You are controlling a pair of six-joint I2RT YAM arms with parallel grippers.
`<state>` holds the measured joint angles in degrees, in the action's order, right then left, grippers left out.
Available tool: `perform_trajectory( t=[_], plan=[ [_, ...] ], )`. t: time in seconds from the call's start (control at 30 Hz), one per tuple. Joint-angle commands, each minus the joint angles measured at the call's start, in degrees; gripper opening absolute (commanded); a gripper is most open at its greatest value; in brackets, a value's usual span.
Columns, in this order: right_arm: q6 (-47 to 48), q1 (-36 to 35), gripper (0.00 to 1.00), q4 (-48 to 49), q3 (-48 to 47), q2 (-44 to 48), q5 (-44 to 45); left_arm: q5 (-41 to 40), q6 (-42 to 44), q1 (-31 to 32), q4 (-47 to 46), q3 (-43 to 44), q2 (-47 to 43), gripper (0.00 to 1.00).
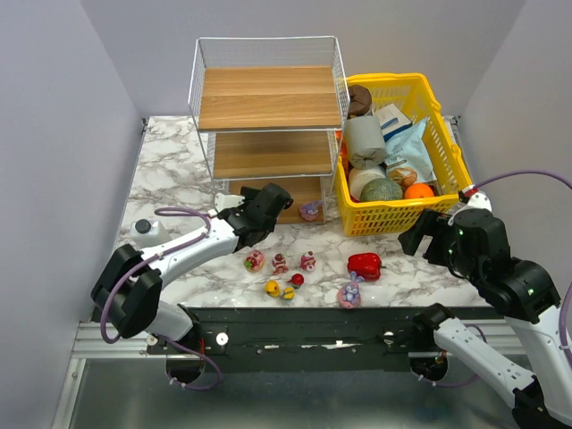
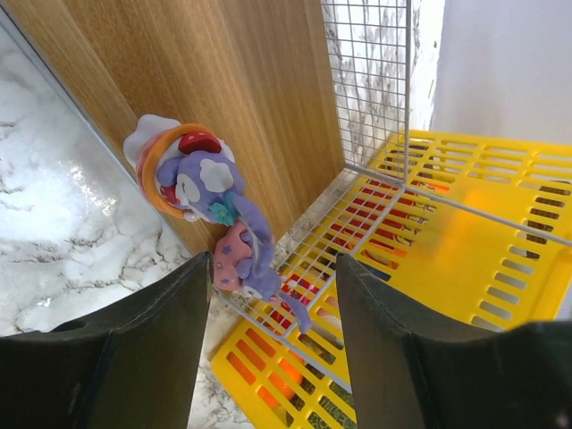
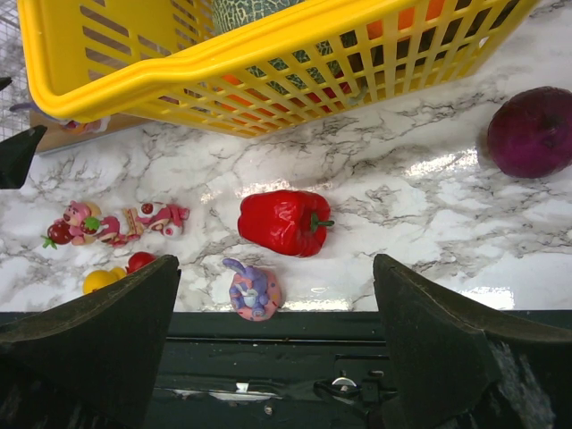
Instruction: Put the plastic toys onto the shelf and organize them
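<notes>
Pale walls (image 1: 54,107) enclose a marble desk (image 1: 174,170), where the shelf (image 1: 268,98) stands beside a yellow basket (image 1: 447,143). Two purple bunnies sit on its bottom board, ahead of the left hand (image 1: 279,202), fingers parted and empty. Other plastic toys (image 1: 280,264) dot the front edge. Only the camera on the right hand (image 3: 275,268), spread wide, shows a purple ball (image 3: 534,131).

Right gripper (image 3: 274,266) hangs over the marble bench (image 3: 429,206), dark fingers (image 3: 107,340) spread wide at the bottom corners. Between them a red bell pepper (image 3: 281,222) lies on its side, and just below it a purple-pink bunny (image 3: 253,290) sits near the bench's dark front edge. Over on the left, two pink figurines (image 3: 156,217) lie side by side, a yellow duck (image 3: 100,280) and red ball (image 3: 139,260) just beneath. Yellow basket (image 3: 179,71) fills the top, and a dark purple ball (image 3: 534,131) rests alone far right.
</notes>
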<state>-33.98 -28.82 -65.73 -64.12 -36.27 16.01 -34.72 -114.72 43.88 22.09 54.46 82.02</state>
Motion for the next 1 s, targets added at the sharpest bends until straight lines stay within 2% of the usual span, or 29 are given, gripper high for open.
perform_trajectory(
  t=[0.0, 0.23, 0.33, 0.37, 0.43, 0.5, 0.6, 0.73, 0.87, 0.97],
  plan=[
    [0.93, -0.27, 0.96, -0.01, -0.92, 0.32, 0.34, -0.26, -39.45, -0.28, 4.18, 2.13, -2.65, 0.71],
    [1.46, -0.27, 0.98, -0.53, -1.36, 0.76, 0.51, 4.04, -29.18, 0.68, 14.29, 7.24, -4.76, 0.79],
    [1.46, -0.27, 0.98, -0.45, -0.92, 0.85, -0.01, 6.67, -21.27, 2.09, 16.84, 9.17, -5.82, 0.82],
    [1.28, -0.27, 0.98, -0.53, -0.92, 0.68, -0.71, 7.64, -14.99, 2.44, 18.42, 9.87, -5.9, 0.84],
    [1.02, -0.27, 0.98, -0.71, -0.75, 0.59, -1.33, 8.96, -9.76, 4.19, 21.31, 12.77, -5.64, 0.84],
    [0.84, -0.27, 0.98, -0.89, -0.31, 0.85, -2.03, 8.88, -5.63, 8.13, 26.24, 15.05, -5.11, 0.85],
    [0.32, -0.27, 0.98, -0.97, 0.48, 1.81, -2.56, 8.61, -4.38, 13.06, 29.5, 15.15, -4.94, 0.84],
    [0.05, -0.27, 0.98, -0.71, 1.19, 3.57, -2.83, 10.72, -4.55, 22.71, 29.42, 13.75, -3.27, 0.84],
    [0.49, -0.27, 0.98, -0.27, 2.06, 5.16, -3.18, 12.3, -5.16, 29.23, 26.44, 14.27, 1.72, 0.83],
    [0.93, -0.27, 0.98, -0.36, 2.68, 6.21, -3.35, 13.8, -5.08, 31.78, 19.07, 14.53, 5.15, 0.81]
  ],
)
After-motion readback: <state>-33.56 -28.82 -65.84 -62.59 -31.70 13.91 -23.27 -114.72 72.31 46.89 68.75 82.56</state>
